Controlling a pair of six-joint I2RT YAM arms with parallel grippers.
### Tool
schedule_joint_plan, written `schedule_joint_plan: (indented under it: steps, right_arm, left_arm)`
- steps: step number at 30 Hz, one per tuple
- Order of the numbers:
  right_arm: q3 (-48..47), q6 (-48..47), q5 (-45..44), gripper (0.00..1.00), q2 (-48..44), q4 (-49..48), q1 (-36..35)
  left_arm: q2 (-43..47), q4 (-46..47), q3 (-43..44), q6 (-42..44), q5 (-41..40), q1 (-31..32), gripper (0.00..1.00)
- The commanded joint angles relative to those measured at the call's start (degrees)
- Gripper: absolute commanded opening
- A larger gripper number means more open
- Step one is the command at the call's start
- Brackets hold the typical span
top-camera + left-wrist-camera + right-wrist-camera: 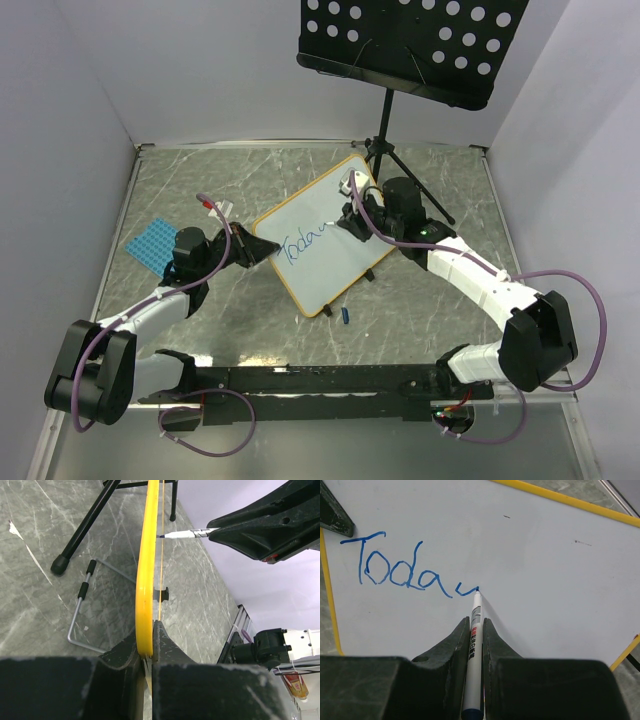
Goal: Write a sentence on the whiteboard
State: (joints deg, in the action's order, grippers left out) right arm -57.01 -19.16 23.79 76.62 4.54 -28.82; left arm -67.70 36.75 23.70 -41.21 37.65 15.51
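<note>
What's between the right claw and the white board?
A marker. The right gripper pinches it, and its tip touches the whiteboard beside the blue writing. The right wrist view shows it.

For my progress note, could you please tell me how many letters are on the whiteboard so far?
4 complete: T, o, d and a, in one row across the whiteboard, left to right. A fifth is only begun at the marker tip.

music stand (pixel 395 68): top cut off by upper edge | whiteboard (pixel 145 580): face partly hidden by the grippers | blue item (pixel 345 316): too small to identify
</note>
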Motion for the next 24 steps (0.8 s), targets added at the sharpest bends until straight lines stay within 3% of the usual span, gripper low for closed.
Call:
schedule_joint_plan:
  steps: [1, 24]
  right_arm:
    - [-1.08, -1.50, 0.38, 0.00, -0.86, 3.72, 0.34]
    - [2.00, -2.29, 1.26, 0.00, -2.88, 6.80, -5.11]
  left_arm:
    - [0.46, -3.00, -0.50, 5.00, 5.07, 1.19, 0.01]
    - [0.64, -2.91, -0.59, 4.91, 5.07, 1.19, 0.01]
